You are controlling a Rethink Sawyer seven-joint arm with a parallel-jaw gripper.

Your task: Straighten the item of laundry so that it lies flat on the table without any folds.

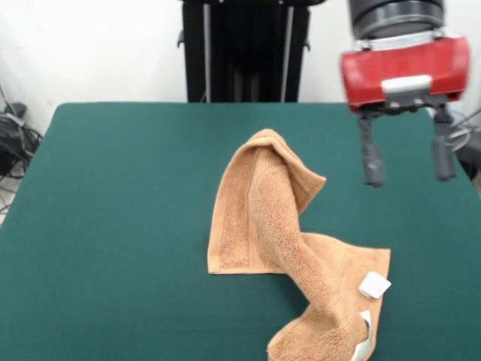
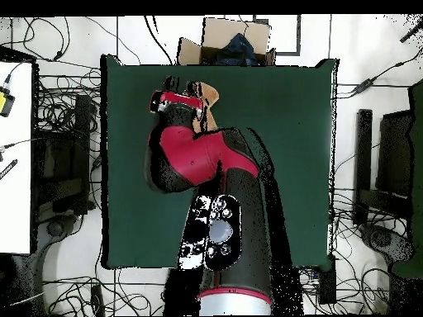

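The orange-tan towel (image 1: pixel 278 226) lies crumpled on the dark green table (image 1: pixel 113 226), near its middle and toward the front edge. One part lies flat; a thick twisted fold runs over it from the raised far corner down to the near right. White tags (image 1: pixel 374 285) show at its near right edge. My gripper (image 1: pixel 407 169) hangs open and empty above the table, right of the towel's far corner and apart from it. In the overhead view the arm covers most of the towel (image 2: pixel 208 97), and the gripper (image 2: pixel 180 84) sits beside the part that shows.
The black pedestal (image 1: pixel 244 49) stands behind the table's far edge. Cables (image 1: pixel 15 135) lie off the left side. In the overhead view a cardboard box (image 2: pixel 227 41) sits beyond the table's top edge and a white bench (image 2: pixel 15 165) stands at the left.
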